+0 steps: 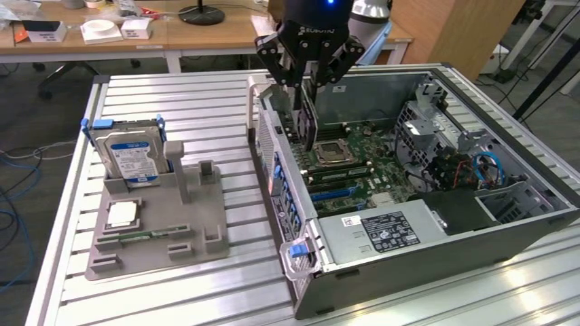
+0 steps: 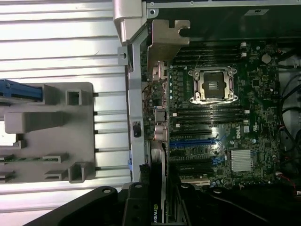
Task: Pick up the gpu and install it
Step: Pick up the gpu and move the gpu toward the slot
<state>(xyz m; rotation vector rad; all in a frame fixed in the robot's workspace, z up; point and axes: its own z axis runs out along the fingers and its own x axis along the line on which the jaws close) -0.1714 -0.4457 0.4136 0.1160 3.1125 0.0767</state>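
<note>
Exterior view is showing the gpu (image 1: 306,119) hanging on edge, a thin dark card with its long faces upright. It is hovering inside the open computer case (image 1: 435,261), just above the motherboard (image 1: 363,173) and close to the square CPU socket (image 1: 333,151). The gripper (image 1: 306,87) is gripping it from above, with its black fingers clamped on the card's upper edge. The gripper body is carrying the word "ROBOTIQ" in pale letters.

Wrist view is looking down along the card, which is showing edge-on as a narrow pale strip with a small logo mark; its lettering cannot be read. The green board below is bearing plain white Dell lettering (image 2: 233,133) beside a blue slot (image 2: 193,141) and a finned silver heatsink (image 2: 242,160).

Inside the case, a metal box at the near end is wearing a black-and-white label (image 1: 385,229) whose print is too small to read.

Well apart on the ribbed metal table (image 1: 181,299), toward the exterior view's left, a grey holder (image 1: 195,227) is keeping a silver hard drive (image 1: 132,157) upright, its blue-and-white label facing the camera.
</note>
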